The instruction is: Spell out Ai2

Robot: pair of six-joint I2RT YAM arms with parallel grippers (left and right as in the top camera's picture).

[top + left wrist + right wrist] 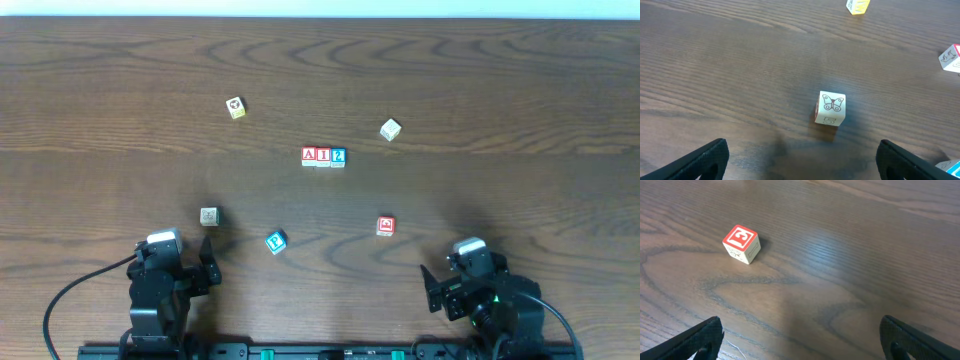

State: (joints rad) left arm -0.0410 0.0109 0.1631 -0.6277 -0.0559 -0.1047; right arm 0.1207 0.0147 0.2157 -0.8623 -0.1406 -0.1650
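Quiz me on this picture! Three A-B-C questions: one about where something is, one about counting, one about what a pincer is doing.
1. Where is the row of three blocks?
A) middle of the table
B) at the near edge
C) at the far edge

2. How many blocks are there altogether?
A) five
B) eight
C) eleven

3. What is the right pincer doing?
A) holding a block
B) pushing the row
C) open, holding nothing

Answers: 1 A, loose blocks lie all around it. 2 B, three in the row plus five scattered. 3 C, its fingers are spread and the red block lies apart.
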